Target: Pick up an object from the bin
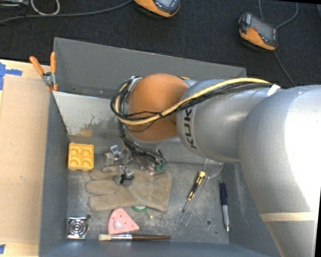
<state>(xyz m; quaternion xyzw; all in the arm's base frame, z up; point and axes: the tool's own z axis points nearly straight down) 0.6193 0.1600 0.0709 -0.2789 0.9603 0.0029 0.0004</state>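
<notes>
My gripper [125,171] hangs below the orange wrist cover in the middle of the bin, low over the upper edge of a tan work glove [136,192] that lies flat on the floor. Its tip is down at the glove's finger side. A yellow moulded block [81,156] lies to the left of the gripper. In front of the glove rests a pink triangular piece [122,222].
Along the front wall lie a thin brush [135,237] and a small square metal part [77,227]. A screwdriver with a yellow-and-black handle [195,188] and a dark pen [224,206] lie to the right. The arm covers the bin's right side.
</notes>
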